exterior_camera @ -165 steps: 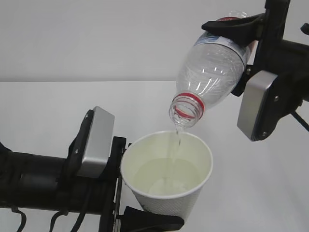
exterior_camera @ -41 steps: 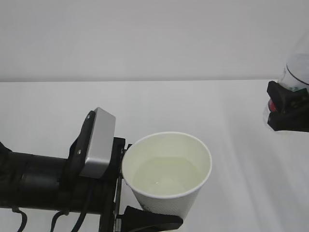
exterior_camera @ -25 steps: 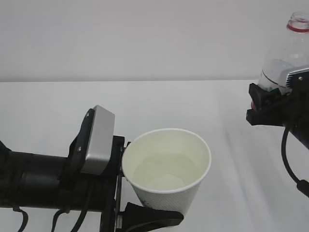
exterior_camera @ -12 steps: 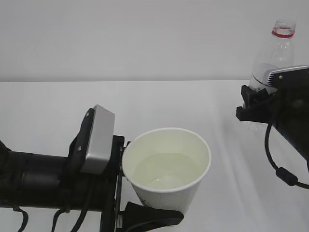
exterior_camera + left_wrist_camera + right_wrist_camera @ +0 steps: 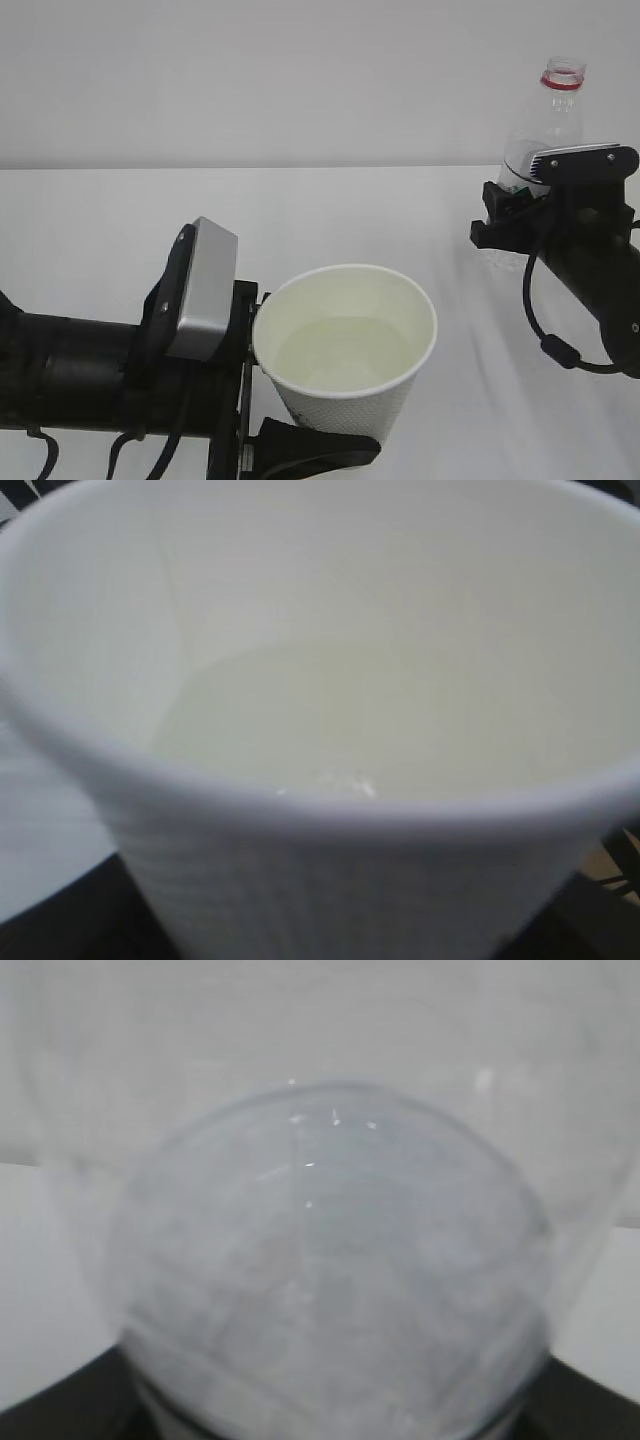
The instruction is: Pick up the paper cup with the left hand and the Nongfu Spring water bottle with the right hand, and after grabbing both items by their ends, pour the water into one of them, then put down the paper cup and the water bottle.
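While both items are held, the near one comes first.
Cup axis: the paper cup [image 5: 345, 355] stands upright, mouth up, its long axis vertical with a slight lean.
Cup place: front centre of the exterior view, raised above the white desk [image 5: 330, 215], low in the frame.
Left arm pose: the arm lies level, reaching in from the left edge, its grey plate [image 5: 200, 290] tilted just beside the cup rim.
Left claw: the left hand [image 5: 290, 440] is clamped on the cup's lower wall, one black finger [image 5: 315, 452] showing under the cup.
Cup look: white outside with a dimpled texture, cream inside; the water [image 5: 340, 715] sits pale and still in its bottom; no logo faces the cameras.
Bottle axis: the Nongfu Spring water bottle [image 5: 540, 135] stands upright, open neck up, long axis vertical.
Bottle place: far right, well apart from the cup, its base showing faintly below the claw.
Right arm pose: the arm comes in from the right edge, a black cable [image 5: 550, 335] looping below it.
Right claw: the right hand [image 5: 510, 215] is closed around the bottle's lower body.
Bottle look: clear plastic, red neck ring, no cap; the wrist view shows only blurred clear plastic.
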